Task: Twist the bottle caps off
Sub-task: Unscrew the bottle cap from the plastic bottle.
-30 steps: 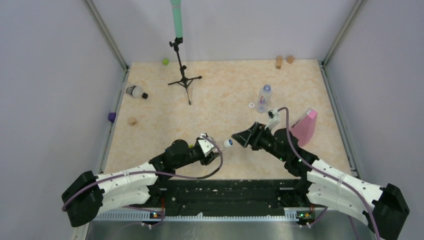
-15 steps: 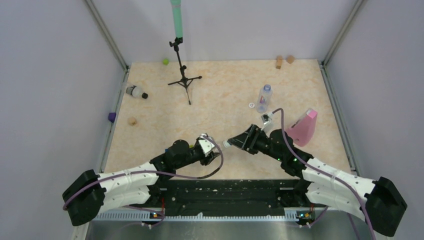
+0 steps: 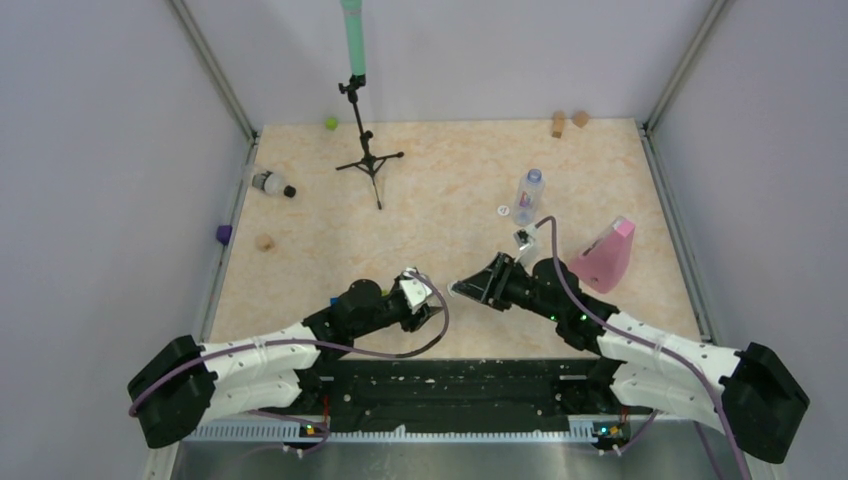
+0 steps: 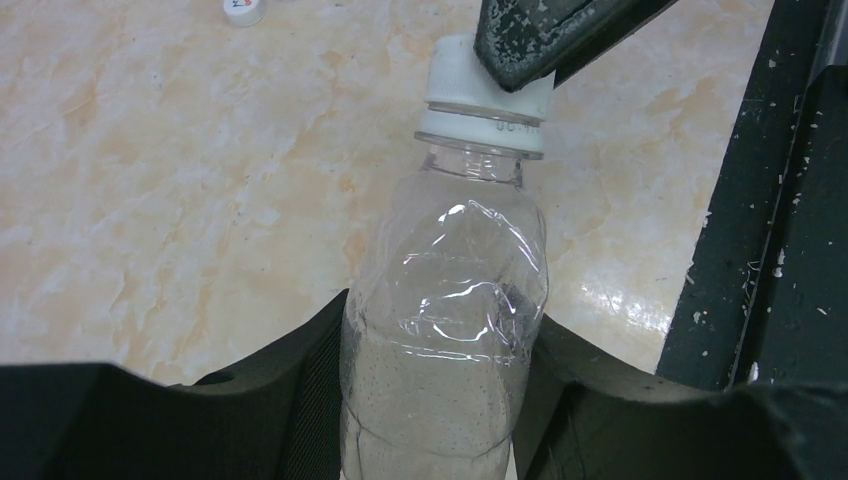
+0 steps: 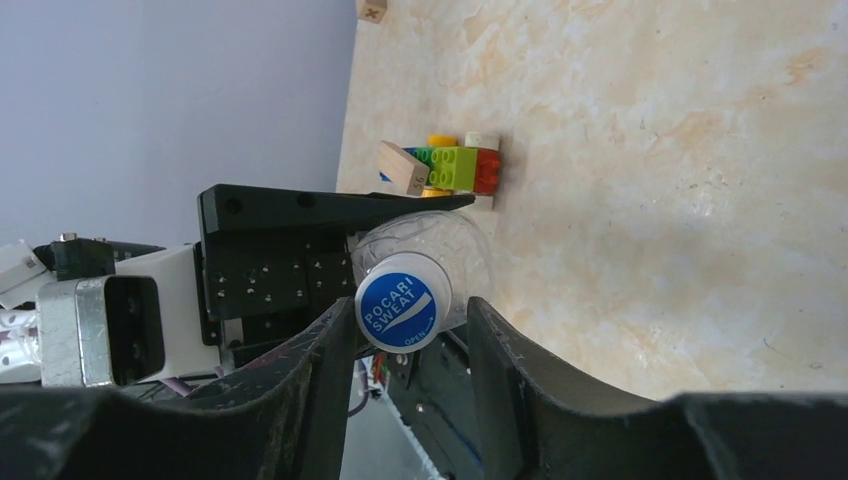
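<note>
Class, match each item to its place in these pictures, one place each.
Items:
1 blue-topped white screw cap
2 clear plastic bottle it sits on
3 loose white cap
4 black-capped clear bottle

Places:
A by the table's left edge
B in the left gripper
C between the fingers of the right gripper
D beside the standing blue-capped bottle

Pairs: 1-C, 2-B, 3-D, 4-A.

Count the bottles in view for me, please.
3 bottles: one lying at far left, one upright right of centre, one held in the left hand. Others may be hidden.
</note>
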{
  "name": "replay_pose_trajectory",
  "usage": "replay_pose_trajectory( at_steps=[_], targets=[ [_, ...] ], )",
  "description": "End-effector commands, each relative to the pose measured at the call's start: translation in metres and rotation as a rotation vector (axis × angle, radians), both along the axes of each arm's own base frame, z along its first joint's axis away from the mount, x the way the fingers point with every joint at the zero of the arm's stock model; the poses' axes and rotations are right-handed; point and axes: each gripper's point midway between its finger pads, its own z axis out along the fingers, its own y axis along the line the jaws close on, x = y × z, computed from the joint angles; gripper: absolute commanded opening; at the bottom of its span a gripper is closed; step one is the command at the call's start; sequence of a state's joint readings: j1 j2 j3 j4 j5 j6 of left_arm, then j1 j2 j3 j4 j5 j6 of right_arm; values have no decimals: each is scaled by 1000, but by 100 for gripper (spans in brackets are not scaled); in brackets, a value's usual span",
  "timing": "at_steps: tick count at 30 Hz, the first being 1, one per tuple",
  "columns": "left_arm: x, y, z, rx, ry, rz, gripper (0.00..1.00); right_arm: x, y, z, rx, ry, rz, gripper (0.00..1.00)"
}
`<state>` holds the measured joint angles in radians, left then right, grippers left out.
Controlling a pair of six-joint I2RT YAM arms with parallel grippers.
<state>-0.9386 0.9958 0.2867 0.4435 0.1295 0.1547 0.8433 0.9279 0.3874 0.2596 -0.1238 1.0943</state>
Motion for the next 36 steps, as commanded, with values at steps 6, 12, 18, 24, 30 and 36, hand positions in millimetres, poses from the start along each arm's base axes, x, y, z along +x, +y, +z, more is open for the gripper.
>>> replay_pose_trajectory(
  at_steps=[6, 12, 18, 24, 30, 36],
  targets=[
    [3, -9, 19, -54, -32, -13, 0, 7, 11, 20, 34, -51, 2, 43],
    [4, -8, 16, -46, -31, -7, 0, 6, 11, 18, 11, -71, 16, 26],
    [3, -10, 18, -50, -34, -14, 0, -2, 19, 16, -30, -155, 127, 12],
    [1, -12, 18, -55, -28, -33, 0, -12, 25, 5, -132, -308, 287, 4],
    [-1, -13, 22, -67, -35, -41, 0, -22, 30, 8, -193, -585, 475, 0],
    [-6, -11, 30, -98, -58, -61, 0, -37, 35, 48, -100, -1019, 577, 0]
  ],
)
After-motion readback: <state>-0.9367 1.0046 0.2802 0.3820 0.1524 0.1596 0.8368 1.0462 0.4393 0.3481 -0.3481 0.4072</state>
